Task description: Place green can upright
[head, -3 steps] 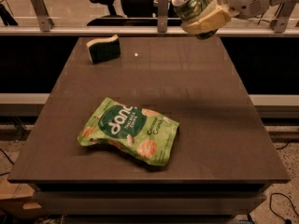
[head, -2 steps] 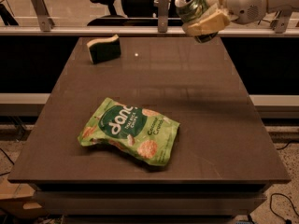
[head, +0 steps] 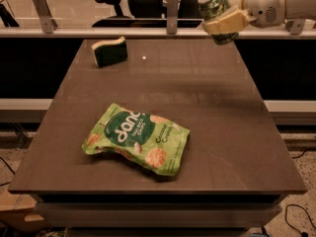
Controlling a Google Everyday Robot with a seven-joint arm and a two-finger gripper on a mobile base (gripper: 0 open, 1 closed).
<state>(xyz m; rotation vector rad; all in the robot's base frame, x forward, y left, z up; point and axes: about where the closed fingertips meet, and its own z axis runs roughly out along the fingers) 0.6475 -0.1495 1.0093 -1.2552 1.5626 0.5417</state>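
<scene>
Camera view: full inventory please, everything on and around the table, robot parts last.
table: 1, dark brown, centre of view
snack bag: 1, green with white lettering, lying flat on the table, front left of centre
sponge: 1, green with a yellow layer, far left part of the table
green can: 1, green with a silver top, tilted, held in the air over the table's far right edge
office chair: 1, black, behind the table
rail: 1, pale metal with upright posts, along the far side
arm: 1, white, entering from top right
gripper: 1, cream fingers, top right, closed on the green can
</scene>
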